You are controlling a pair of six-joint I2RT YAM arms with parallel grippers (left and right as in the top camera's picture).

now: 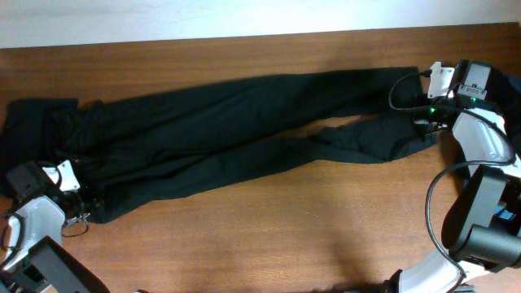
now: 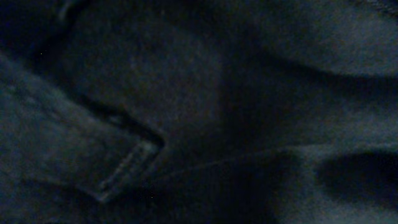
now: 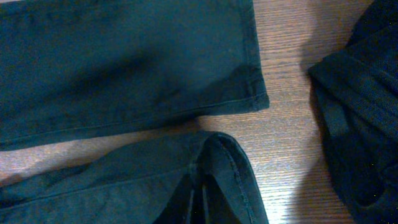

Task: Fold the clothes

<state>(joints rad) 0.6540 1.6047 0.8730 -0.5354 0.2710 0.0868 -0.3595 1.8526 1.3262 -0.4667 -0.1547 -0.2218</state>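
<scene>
A long pair of black trousers lies stretched across the wooden table, waist at the left, both legs reaching right. My left gripper sits at the waist's near corner. Its wrist view is filled with dark cloth and a stitched waistband tab, and its jaws are hidden. My right gripper is at the end of the nearer leg. In the right wrist view that leg's hem rises folded into the shut right gripper. The far leg's hem lies flat.
Another dark garment lies bunched just right of the leg ends, at the table's right edge. The right arm's body and its cables stand at the near right. Bare wood runs along the front.
</scene>
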